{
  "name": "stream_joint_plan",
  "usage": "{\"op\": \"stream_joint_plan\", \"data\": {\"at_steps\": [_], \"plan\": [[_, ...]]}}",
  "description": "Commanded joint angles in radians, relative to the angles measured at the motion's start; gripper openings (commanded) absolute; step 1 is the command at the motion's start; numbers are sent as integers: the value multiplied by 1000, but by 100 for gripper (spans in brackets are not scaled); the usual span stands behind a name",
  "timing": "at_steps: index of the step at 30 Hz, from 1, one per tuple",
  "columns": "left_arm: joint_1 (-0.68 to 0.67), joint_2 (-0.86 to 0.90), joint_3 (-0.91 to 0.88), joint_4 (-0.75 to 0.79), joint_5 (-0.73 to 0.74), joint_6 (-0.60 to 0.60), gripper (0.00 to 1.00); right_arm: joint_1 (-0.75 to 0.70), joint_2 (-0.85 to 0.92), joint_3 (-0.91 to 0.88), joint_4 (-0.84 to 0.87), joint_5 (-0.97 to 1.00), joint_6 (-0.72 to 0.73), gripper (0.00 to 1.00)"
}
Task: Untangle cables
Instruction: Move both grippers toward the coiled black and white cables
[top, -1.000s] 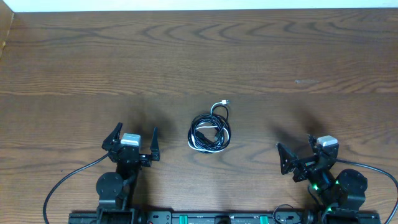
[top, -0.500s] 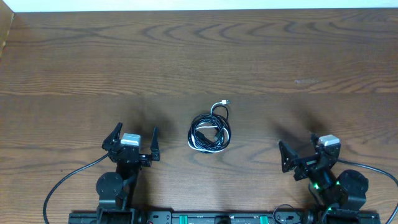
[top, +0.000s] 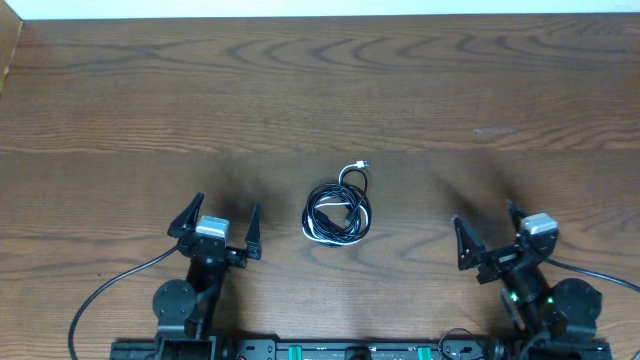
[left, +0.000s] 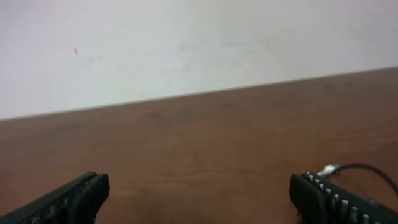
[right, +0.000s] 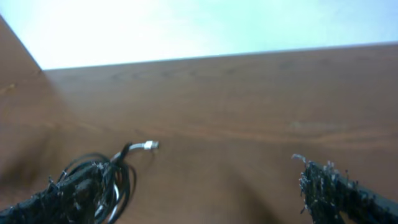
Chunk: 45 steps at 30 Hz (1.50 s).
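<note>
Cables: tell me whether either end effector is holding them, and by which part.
Nothing is held. The left end effector and right end effector both stand open, clear of the cables coiled on the table.

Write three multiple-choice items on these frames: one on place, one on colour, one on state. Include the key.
1. Where is the cable bundle?
A. On the table, between the two arms
B. Held in the left jaws
C. At the table's far edge

2. What colours are its cords?
A. Black only
B. Black and white
C. Red and white

3. How do the left jaws and right jaws stand?
A. Both open, holding nothing
B. Left shut on a cable
C. Both shut

Key:
1 A: the overhead view shows the coil lying free midway between the arms.
2 B: white shows among the black loops and ends in a small plug.
3 A: each wrist view shows bare wood in a wide gap.
</note>
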Motion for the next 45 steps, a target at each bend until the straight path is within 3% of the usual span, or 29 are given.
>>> {"op": "stream_joint_plan", "data": {"at_steps": [1,10,16,23,29,39,42,45], "plan": [[3,22,117,10,17,-17,98,9,41,132,2,75,-38,99],[3,243,386,-10,43,-101,98,9,283,428,-80,75,-42,99],[3,429,565,-182,57,-220,98,9,501,694,-320,75,-126,99],[3,541,623,-233,332,-218,98,33,670,956,-595,33,-127,99],[3,544,623,-219,459,-218,98,132,697,1052,-654,30,-187,99],[-92,691,623,-262,458,-205,98,428,812,1054,-464,156,-187,99],[-185,771,623,-298,369,-188,98,594,970,1054,-516,317,-187,99],[-259,811,623,-394,159,-163,98,700,1114,1054,-573,428,-187,99]]}}
